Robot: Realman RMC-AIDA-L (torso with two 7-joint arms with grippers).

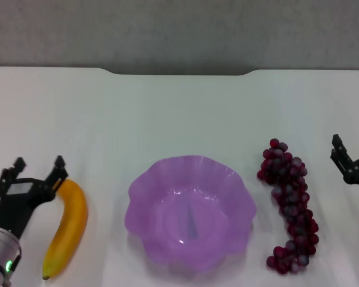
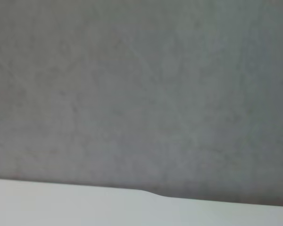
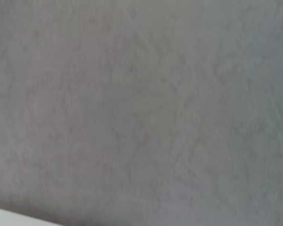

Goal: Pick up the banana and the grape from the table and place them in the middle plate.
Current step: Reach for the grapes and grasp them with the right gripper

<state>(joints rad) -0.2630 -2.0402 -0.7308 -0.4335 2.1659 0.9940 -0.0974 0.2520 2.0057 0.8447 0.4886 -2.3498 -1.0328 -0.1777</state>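
The yellow-orange banana (image 1: 69,230) lies on the white table (image 1: 179,113) at the front left, its dark tip toward me. My left gripper (image 1: 38,168) stands open just left of the banana's far end, one fingertip close to it. The translucent purple middle plate (image 1: 145,185) sits in front centre with nothing in it. To its right stretches the long bunch of dark red-purple grape (image 1: 289,206). My right gripper shows only in part at the right edge, beside the bunch and apart from it. Both wrist views show only the grey wall and a strip of table.
The table's far edge has a shallow notch (image 1: 179,73) with a grey wall behind it. Bare white tabletop stretches beyond the plate and the fruit.
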